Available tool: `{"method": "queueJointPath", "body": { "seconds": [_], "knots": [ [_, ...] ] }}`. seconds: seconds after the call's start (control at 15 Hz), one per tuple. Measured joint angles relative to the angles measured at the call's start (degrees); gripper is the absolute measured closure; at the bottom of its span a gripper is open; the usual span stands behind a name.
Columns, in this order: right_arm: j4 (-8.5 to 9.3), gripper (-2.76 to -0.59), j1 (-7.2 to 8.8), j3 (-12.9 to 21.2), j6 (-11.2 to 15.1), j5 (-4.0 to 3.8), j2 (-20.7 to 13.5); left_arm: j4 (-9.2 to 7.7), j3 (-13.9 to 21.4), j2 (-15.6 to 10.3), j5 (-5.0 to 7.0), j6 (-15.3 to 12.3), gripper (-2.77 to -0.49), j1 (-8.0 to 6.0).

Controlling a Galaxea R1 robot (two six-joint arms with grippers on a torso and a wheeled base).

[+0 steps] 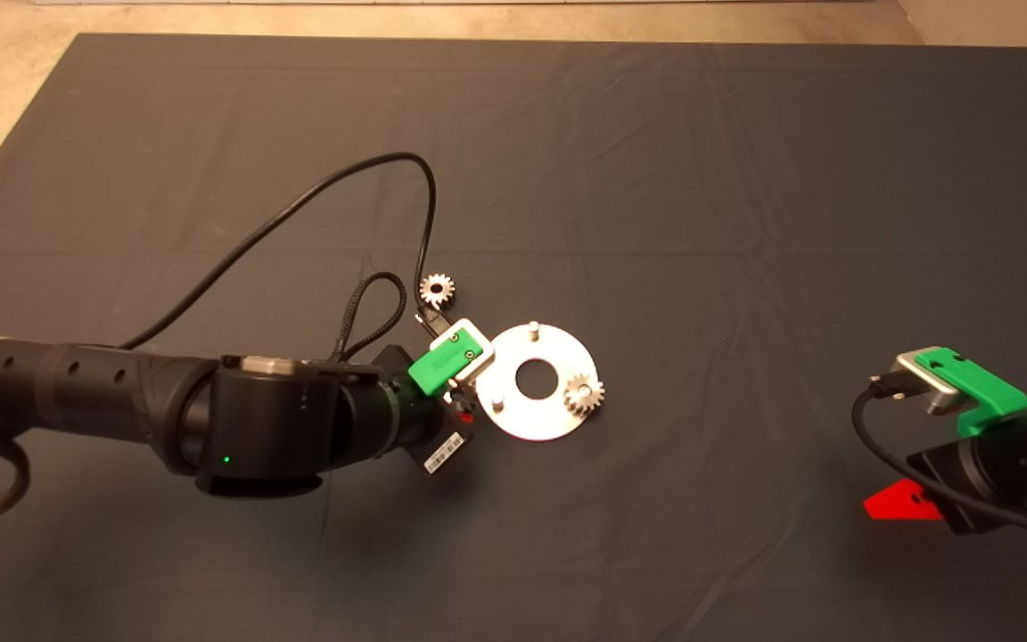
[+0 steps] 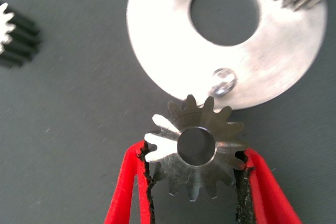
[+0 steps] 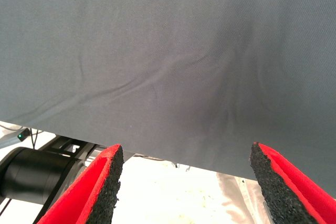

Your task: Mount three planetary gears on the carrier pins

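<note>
My left gripper [image 2: 193, 153] is shut on a planetary gear [image 2: 197, 129], a small silvery toothed wheel with a dark centre hole. It holds the gear at the rim of the silver disc [image 2: 168, 51], just short of a bare carrier pin [image 2: 223, 80]. In the head view the left gripper [image 1: 462, 410] is at the disc's [image 1: 558, 423] left edge, beside that pin [image 1: 497, 401]. A second bare pin [image 1: 532, 328] stands at the far rim. Another gear [image 1: 583, 393] sits on the disc's right side. One more gear [image 1: 437, 289] lies loose on the mat, up-left of the disc.
My right gripper [image 1: 901, 504] waits open at the lower right edge of the mat, its fingers [image 3: 107, 182] spread over bare mat. The left arm's black cable [image 1: 335, 183] loops over the mat behind the loose gear.
</note>
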Motion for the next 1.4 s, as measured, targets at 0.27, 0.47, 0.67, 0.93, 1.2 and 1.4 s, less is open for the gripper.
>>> {"method": "queueJointPath", "body": {
  "seconds": [0.27, 0.47, 0.67, 0.93, 1.2, 1.4],
  "knots": [
    [0.04, -1.78, 0.0, 0.0, 0.0, 0.02, 0.0, -0.02, 0.0, 0.96, -0.16, -0.07, -0.64, -0.01],
    [0.06, -1.78, 0.0, 0.0, 0.0, 0.44, 0.0, -0.05, 0.0, 1.51, -0.06, -0.11, -0.64, -0.01],
    [0.06, -1.78, 0.0, 0.0, 0.0, 0.44, 0.0, -0.05, -0.05, 1.9, -0.11, -0.11, -0.63, -0.01],
    [0.07, -1.78, 0.0, 0.0, 0.0, 0.44, 0.0, -0.07, -1.57, 3.24, -0.02, -0.5, -0.62, -0.01],
    [0.11, -1.78, 0.0, 0.0, 0.0, 0.48, 0.0, -0.13, -2.92, 4.41, -0.5, -0.95, -0.62, -0.01],
    [0.11, -1.78, 0.0, 0.0, 0.0, 0.45, 0.0, -0.11, -3.44, 4.41, -0.49, -0.95, -0.62, -0.01]
  ]
}}
